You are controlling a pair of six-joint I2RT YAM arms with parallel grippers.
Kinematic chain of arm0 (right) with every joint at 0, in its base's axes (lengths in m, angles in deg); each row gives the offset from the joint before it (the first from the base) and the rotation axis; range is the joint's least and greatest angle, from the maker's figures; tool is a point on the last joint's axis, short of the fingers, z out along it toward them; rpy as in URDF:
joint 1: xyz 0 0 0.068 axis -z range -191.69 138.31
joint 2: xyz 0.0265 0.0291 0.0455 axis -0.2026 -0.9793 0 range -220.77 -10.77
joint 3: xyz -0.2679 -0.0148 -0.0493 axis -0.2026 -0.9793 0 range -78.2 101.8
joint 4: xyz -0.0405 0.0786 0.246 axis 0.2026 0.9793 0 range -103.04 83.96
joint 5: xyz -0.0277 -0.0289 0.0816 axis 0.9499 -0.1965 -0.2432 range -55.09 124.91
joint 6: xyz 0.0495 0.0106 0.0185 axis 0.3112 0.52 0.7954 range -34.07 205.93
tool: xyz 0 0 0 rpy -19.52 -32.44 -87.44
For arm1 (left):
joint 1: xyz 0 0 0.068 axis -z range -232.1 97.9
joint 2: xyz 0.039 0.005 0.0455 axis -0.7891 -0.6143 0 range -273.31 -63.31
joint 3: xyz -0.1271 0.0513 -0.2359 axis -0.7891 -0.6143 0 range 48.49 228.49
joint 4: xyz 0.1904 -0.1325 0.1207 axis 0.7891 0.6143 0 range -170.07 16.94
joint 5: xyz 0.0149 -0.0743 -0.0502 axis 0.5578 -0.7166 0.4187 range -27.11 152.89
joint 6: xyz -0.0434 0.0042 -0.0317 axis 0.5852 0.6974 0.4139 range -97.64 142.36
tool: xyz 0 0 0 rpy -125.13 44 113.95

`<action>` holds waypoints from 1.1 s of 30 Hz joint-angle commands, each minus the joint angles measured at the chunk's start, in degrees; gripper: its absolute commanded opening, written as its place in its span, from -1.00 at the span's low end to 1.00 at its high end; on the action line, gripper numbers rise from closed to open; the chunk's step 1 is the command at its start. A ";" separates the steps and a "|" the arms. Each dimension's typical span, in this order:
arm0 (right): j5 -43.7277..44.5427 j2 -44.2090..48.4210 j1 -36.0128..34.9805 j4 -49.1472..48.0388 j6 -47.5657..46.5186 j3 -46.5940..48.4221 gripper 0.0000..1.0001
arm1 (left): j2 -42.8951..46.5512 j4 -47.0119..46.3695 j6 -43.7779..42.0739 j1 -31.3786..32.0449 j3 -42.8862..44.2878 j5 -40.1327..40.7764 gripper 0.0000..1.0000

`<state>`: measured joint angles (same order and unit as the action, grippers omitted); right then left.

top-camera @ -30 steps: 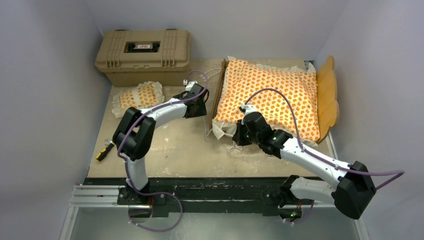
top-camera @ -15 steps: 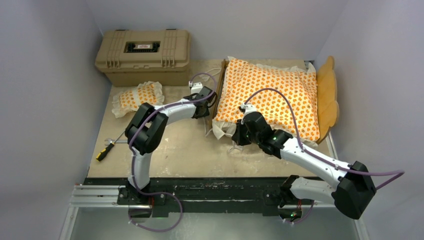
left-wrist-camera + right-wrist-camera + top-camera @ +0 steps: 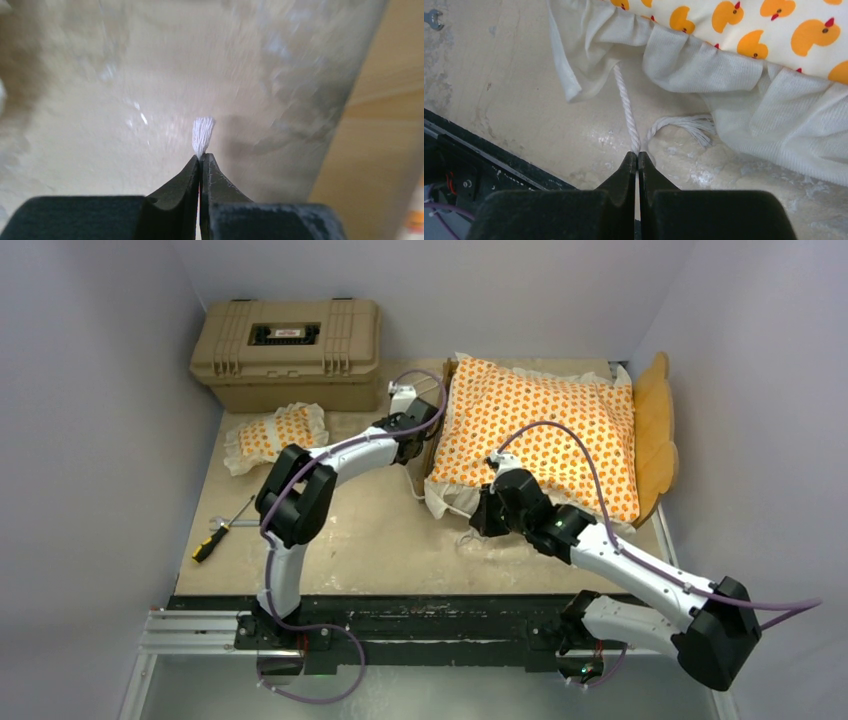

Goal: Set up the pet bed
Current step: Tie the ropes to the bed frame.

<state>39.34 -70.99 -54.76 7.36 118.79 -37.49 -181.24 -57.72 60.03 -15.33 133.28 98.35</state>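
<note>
Top view: the mattress cushion (image 3: 540, 430) lies on the bed frame (image 3: 655, 430) at the bench's (image 3: 350, 530) upper right, and the pillow (image 3: 275, 435) sits upper left. Left wrist: the left fingers (image 3: 200, 162) are closed, pinching a frayed cord end (image 3: 202, 135). Right wrist: the right fingers (image 3: 638, 160) are closed, clamping a white rope (image 3: 626, 112) below the cushion's ruffle (image 3: 744, 85).

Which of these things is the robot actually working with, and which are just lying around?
Part of the job: bed frame, duck-print mattress cushion, matching pillow, white cord.
Lying about: tan hard case, screwdriver, small wrench.
</note>
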 commanded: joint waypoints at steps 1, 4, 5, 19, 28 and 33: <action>-1.28 0.96 0.09 2.84 2.53 -0.95 -1.00 | 6.05 -0.48 -8.97 -0.24 11.02 7.05 -1.00; -1.80 -0.89 0.09 2.90 2.49 -1.72 -1.00 | 6.82 -0.94 -11.57 -0.28 15.88 7.08 -1.00; -2.10 -1.74 0.09 2.81 2.36 -1.87 -1.00 | 6.95 -0.50 -12.11 -0.26 18.33 6.96 -1.00; -3.59 -9.42 -1.11 -0.23 0.53 -3.40 -1.00 | 7.84 -4.49 -18.74 0.35 24.88 7.86 -1.00; -3.81 -13.43 -4.07 -2.41 0.72 -4.86 -1.00 | 0.57 -7.71 -19.81 -1.80 29.54 10.35 -1.00; -4.32 -14.47 -5.97 -3.38 -0.12 -4.51 -1.00 | 2.90 -6.56 -16.80 -3.95 25.16 7.54 -1.00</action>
<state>36.69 -85.07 -59.28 3.04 120.04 -41.47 -181.65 -59.64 41.86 -16.70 159.20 104.80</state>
